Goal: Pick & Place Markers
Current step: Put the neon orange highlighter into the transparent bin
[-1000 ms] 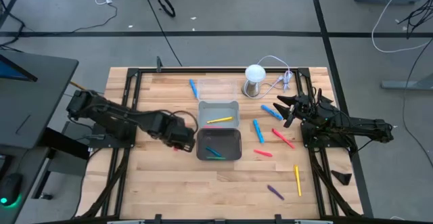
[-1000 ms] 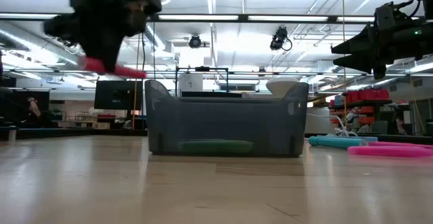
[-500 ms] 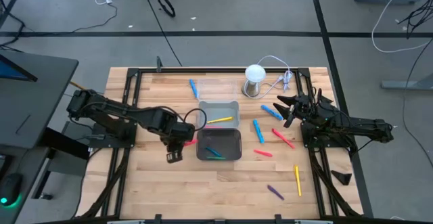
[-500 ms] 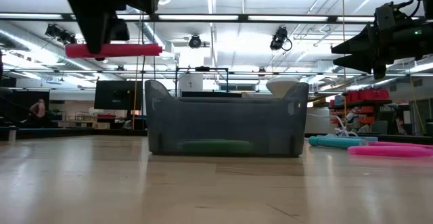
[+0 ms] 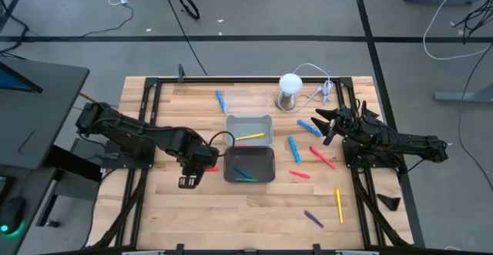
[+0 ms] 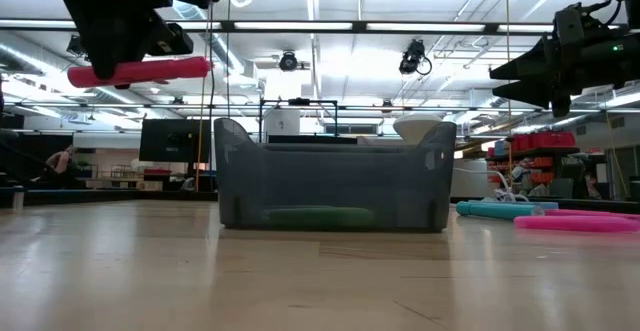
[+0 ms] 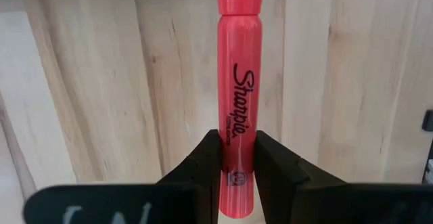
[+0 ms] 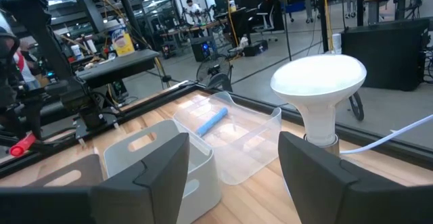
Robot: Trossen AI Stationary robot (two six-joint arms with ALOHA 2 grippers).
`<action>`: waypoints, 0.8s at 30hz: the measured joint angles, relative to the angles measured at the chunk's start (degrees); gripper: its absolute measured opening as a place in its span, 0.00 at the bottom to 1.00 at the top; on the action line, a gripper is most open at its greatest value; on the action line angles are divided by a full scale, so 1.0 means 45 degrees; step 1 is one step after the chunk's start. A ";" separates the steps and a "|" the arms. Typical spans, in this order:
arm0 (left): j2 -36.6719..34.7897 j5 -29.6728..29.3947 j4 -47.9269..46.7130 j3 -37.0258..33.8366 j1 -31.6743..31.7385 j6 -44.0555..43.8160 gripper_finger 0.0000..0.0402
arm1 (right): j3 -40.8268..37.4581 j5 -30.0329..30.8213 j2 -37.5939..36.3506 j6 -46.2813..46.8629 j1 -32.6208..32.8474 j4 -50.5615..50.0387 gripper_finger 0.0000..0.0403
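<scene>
Wooden table (image 5: 169, 209), left gripper (image 7: 237, 158) (closed) gripping red-pink marker (image 7: 238, 95)

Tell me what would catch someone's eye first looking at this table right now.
Probably the red-pink marker clamped in the left gripper, held level above the wood just left of the nearer grey tray. Next, the loose markers scattered on the table's right side, in front of the waiting right gripper. The white-domed lamp at the far edge also stands out.
</scene>
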 joint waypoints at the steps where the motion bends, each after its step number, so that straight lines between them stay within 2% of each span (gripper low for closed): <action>1: 0.0000 -0.0007 -0.0039 0.0000 -0.0001 0.0000 0.17 | 0.0000 0.0000 0.0001 -0.0004 -0.0001 0.0002 0.57; 11: 0.0775 -0.0031 -0.0930 0.0301 0.1801 0.1246 0.17 | 0.0000 -0.0002 0.0000 -0.0002 0.0000 0.0020 0.57; 24: 0.3574 -0.0115 -0.2529 0.3542 0.4916 0.4366 0.17 | 0.0000 -0.0004 0.0001 -0.0002 0.0002 0.0002 0.57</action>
